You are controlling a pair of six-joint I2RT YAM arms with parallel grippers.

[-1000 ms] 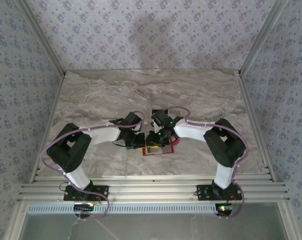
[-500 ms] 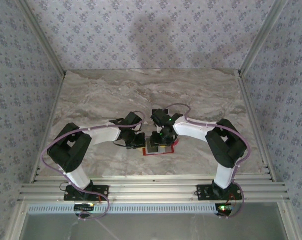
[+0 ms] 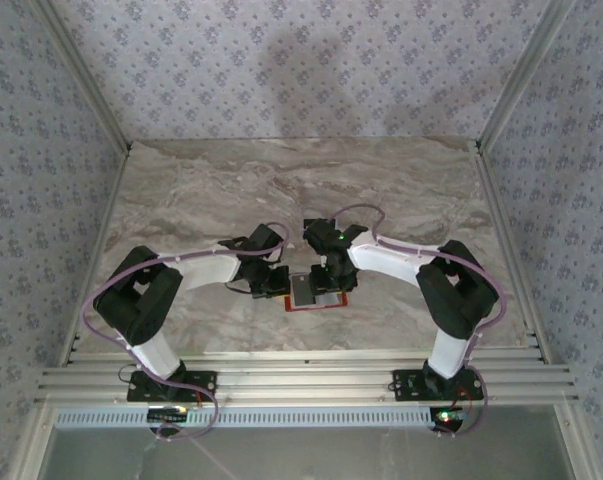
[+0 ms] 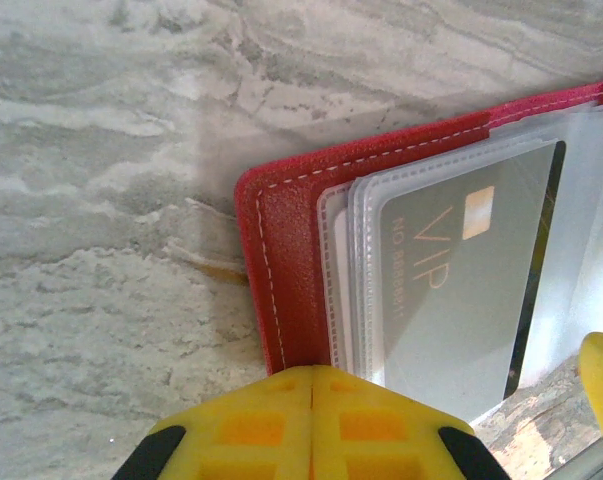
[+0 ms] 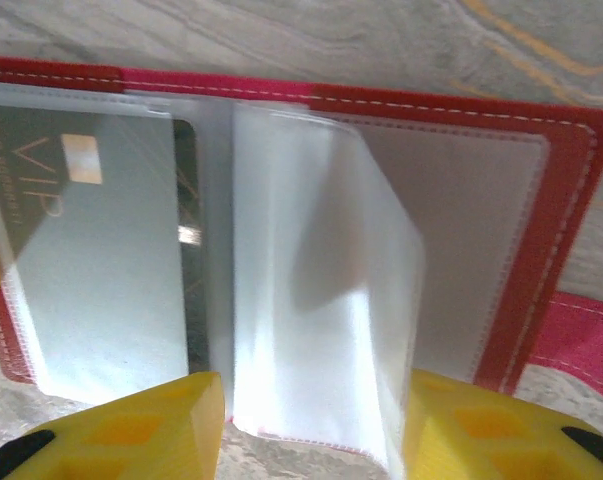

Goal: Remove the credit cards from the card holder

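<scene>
Card holder (image 3: 303, 292) is lying open and flat on the marble table (image 3: 201, 190), toward 6 o'clock from the tabletop's middle, between the two grippers. Inside it, clear plastic sleeves are showing. One credit card (image 4: 451, 290), grey-faced with a gold chip and the letters VIP, is sitting inside a sleeve on the half nearer the left arm.

In the right wrist view a loose sleeve leaf (image 5: 321, 290) is arching up over the holder's middle and lying clear of the card. The red tab (image 5: 581, 340) is sticking out at 3 o'clock.

The left gripper (image 4: 311, 400) is sitting at the holder's 9 o'clock in the top view. Its yellow fingers are pressed together with no gap and are resting at the red edge beside the sleeves.

The right gripper (image 5: 311, 430) is reaching in from the holder's 1 o'clock. Its fingers (image 5: 131, 430) are standing apart on either side of the raised leaf. Whether they are touching the leaf cannot be told.

Patterned walls (image 3: 41, 150) are enclosing the table.
</scene>
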